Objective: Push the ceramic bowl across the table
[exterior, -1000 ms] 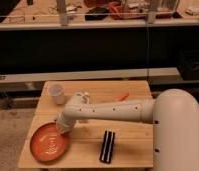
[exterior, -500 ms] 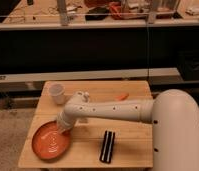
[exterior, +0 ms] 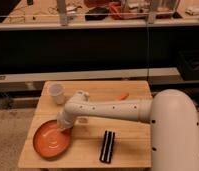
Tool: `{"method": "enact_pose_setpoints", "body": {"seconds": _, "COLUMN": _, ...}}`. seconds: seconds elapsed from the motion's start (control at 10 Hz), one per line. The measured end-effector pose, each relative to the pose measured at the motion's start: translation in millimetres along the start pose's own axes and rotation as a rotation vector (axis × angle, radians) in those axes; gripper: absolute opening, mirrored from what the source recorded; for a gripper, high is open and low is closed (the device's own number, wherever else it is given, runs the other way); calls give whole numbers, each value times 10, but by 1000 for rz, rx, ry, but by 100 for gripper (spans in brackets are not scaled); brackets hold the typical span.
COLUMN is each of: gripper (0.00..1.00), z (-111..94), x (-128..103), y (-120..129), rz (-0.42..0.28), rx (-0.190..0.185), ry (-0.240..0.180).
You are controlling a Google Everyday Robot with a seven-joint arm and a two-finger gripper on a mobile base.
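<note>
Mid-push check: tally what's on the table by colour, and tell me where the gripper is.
Orange or orange-red: 2 (ceramic bowl, small orange item)
White: 1 (cup)
Black: 1 (flat black object)
Total: 4
The gripper is at the ceramic bowl's far rim.

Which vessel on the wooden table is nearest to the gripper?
The wide, shallow orange-red ceramic bowl; the gripper is at its rim, while the small white cup stands farther back.

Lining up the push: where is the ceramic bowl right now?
In the camera view, the ceramic bowl sits on the table at its front-left corner, with the gripper at its back-right rim and the white cup behind it.
</note>
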Motion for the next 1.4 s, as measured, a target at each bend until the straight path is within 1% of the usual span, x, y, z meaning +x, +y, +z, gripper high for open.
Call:
{"method": "enact_pose_setpoints", "body": {"seconds": 0.7, "gripper": 1, "z": 52, "x": 103, "y": -11, "rz": 16, "rx": -5, "ry": -10}}
{"method": "enact_pose_setpoints", "body": {"seconds": 0.9, "gripper": 1, "z": 71, "x": 83, "y": 36, "rz": 21, "rx": -9, "ry": -12}}
{"method": "enact_pose_setpoints", "body": {"seconds": 1.4, "gripper": 1, "z": 107, "x": 94, "y": 46, "rz": 20, "rx": -13, "ry": -14}}
